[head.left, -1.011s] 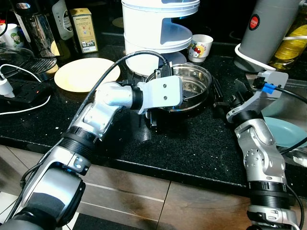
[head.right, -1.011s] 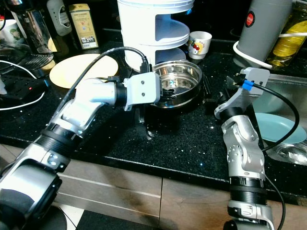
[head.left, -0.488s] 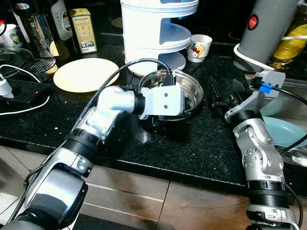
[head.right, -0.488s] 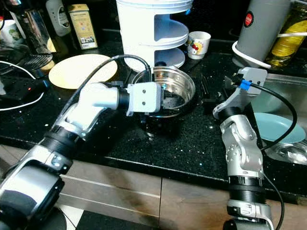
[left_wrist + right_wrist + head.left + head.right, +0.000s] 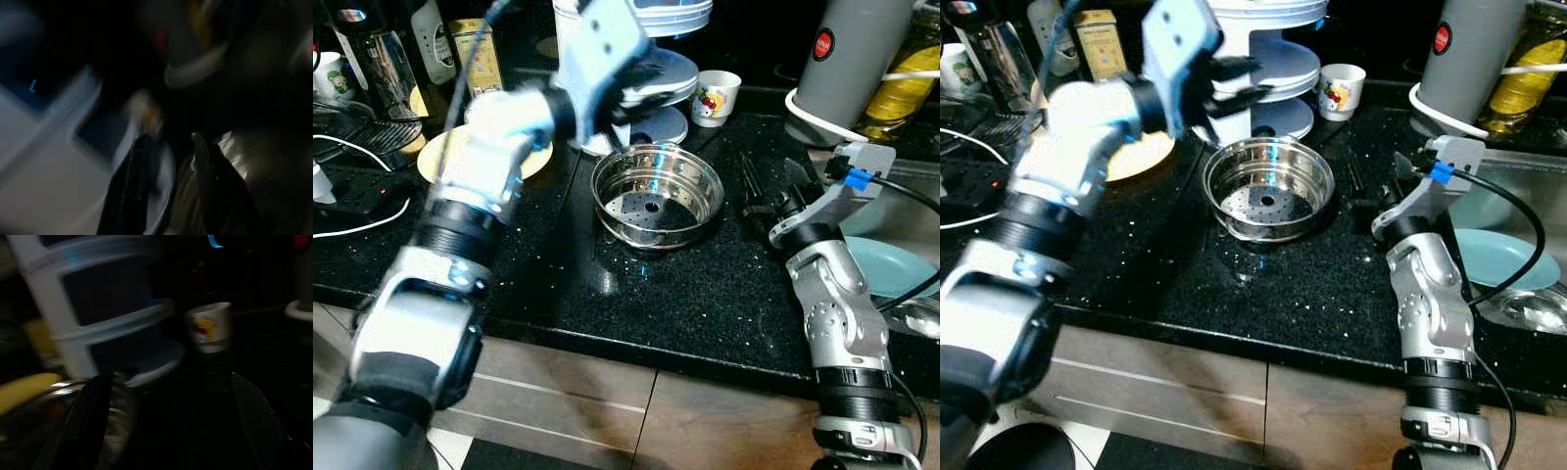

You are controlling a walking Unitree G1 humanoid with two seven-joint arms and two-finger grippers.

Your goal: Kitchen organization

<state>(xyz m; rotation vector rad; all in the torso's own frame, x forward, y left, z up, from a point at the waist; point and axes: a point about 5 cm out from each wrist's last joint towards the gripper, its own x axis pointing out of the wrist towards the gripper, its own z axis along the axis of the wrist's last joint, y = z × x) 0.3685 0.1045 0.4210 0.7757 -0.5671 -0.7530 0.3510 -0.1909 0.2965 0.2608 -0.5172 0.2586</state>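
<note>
A steel steamer basket (image 5: 656, 196) with a perforated bottom stands upright on the black counter (image 5: 705, 294), and nothing touches it. My left arm is raised and blurred with motion. Its gripper (image 5: 1239, 83) hangs open and holds nothing, above and behind the basket, in front of the white tiered rack (image 5: 651, 73). In the left wrist view the two black fingers (image 5: 134, 186) stand apart. My right gripper (image 5: 759, 191) rests low over the counter just right of the basket, with its fingers (image 5: 90, 421) spread wide, so it is open.
A yellow plate (image 5: 435, 157) lies at the back left, partly behind my left arm. A small printed cup (image 5: 720, 96) stands right of the rack. At the back right are a grey jug (image 5: 847, 59) and an oil bottle (image 5: 911, 88). The sink holds a pale blue plate (image 5: 891, 269).
My left gripper has left the basket's near rim and swung up and back towards the white rack. The basket now stands alone on the counter. My right arm has stayed put.
</note>
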